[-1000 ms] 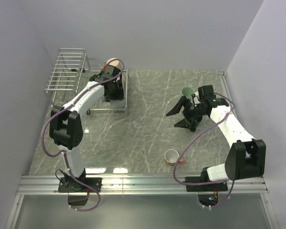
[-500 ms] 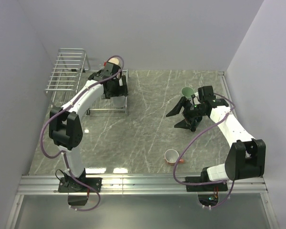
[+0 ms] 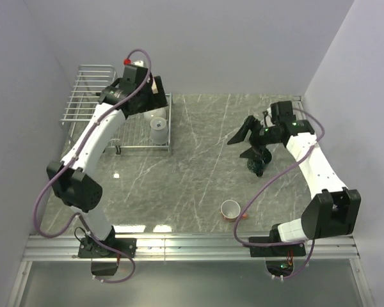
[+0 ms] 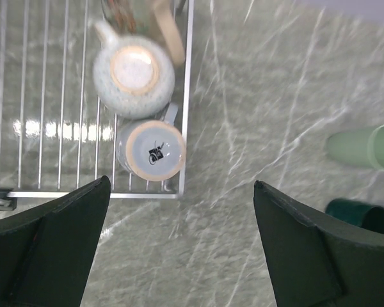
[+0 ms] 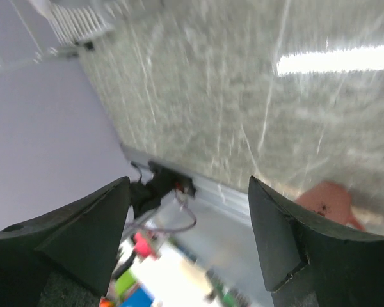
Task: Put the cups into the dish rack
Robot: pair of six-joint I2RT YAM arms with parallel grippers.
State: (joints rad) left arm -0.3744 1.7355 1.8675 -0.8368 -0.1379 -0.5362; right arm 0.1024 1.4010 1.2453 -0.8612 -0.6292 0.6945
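Cups [image 3: 230,209] loose on the worktop [image 3: 198,173] lie by the right arm [image 3: 313,169]: the dark cup [image 3: 257,166] sits just beside its spread, empty jaws. Left jaws, spread too, hang over the loaded rack [image 3: 89,89].

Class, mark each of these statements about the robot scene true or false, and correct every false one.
1. A speckled pale mug and a pale blue mug sit bottom-up in the dish rack. True.
2. The fingers of the left gripper are shut on a mug. False: they are spread apart and hold nothing.
3. The orange-red cup is on the table, outside the dish rack. True.
4. The pale green cup is loaded in the dish rack. False: it lies on its side on the table, near the dark green cup.
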